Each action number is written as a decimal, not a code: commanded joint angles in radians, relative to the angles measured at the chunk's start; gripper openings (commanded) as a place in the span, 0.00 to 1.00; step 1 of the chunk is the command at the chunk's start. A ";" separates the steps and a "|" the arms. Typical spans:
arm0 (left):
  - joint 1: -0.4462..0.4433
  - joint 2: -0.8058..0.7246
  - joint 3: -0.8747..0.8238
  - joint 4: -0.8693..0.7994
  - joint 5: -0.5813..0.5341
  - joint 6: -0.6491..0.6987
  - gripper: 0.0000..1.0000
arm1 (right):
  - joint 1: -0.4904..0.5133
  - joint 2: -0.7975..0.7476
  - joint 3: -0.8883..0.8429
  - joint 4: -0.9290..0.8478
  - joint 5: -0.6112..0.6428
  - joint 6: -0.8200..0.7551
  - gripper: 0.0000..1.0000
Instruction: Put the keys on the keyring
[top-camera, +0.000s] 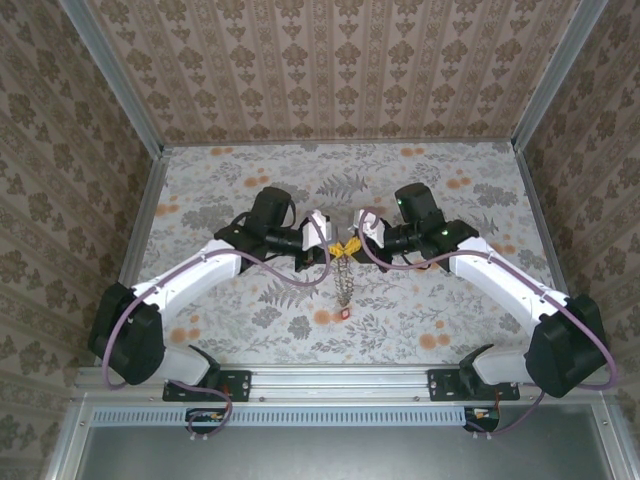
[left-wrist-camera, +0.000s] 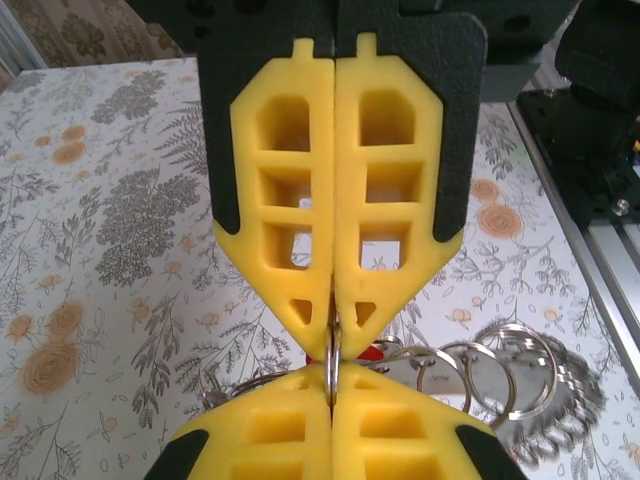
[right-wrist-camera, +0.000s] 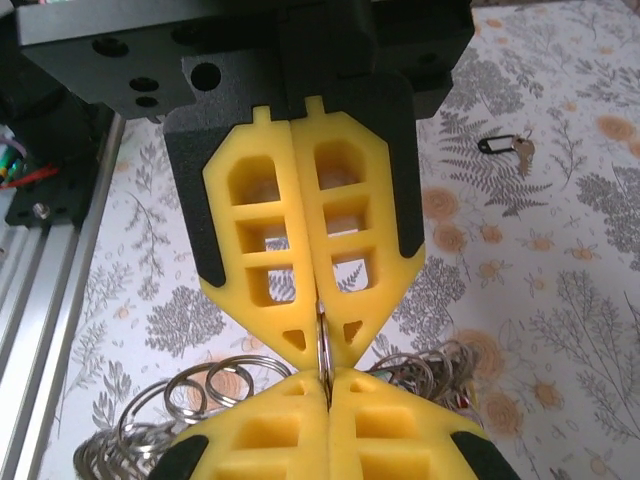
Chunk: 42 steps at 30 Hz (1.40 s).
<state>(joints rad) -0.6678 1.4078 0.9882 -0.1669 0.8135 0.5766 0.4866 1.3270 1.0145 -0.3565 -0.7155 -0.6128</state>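
Left gripper (left-wrist-camera: 333, 322): fingers pressed flat together, the tips pinching the thin wire of the keyring (left-wrist-camera: 333, 362). Right gripper (right-wrist-camera: 321, 340): closed the same way, its tips clamped on that same wire. In both wrist views we see the two pairs of yellow fingers meeting tip to tip, with only a short piece of wire showing between them.

From above, the grippers meet over the middle of the table (top-camera: 200, 200), the left arm reaching in from the left and the right arm from the right. The keyring's load runs from that meeting point toward the near edge. We cannot tell whether it rests on the table or hangs clear.

In the left wrist view, several small rings (left-wrist-camera: 490, 375) are strung beside the grip, and beyond them is a packed fringe of more grey rings (left-wrist-camera: 560, 405).

A red piece (top-camera: 345, 313) lies on the table just past the near end of the bunch. It is too small for us to identify.

A loose key (right-wrist-camera: 522, 150) with a black loop lies flat on the table, well apart from the grippers.
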 joint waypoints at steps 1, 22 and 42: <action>-0.011 0.022 0.038 -0.041 -0.014 0.021 0.00 | 0.035 -0.002 0.073 -0.070 0.025 -0.066 0.03; 0.048 -0.036 -0.124 0.462 0.253 -0.268 0.00 | -0.085 0.034 -0.187 0.445 -0.211 0.260 0.18; 0.063 -0.047 -0.179 0.572 0.208 -0.326 0.00 | -0.098 0.017 -0.229 0.391 -0.159 0.248 0.20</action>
<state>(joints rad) -0.6067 1.4105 0.8043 0.3012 0.9726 0.2668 0.3901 1.3724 0.7940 0.1219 -0.9237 -0.3351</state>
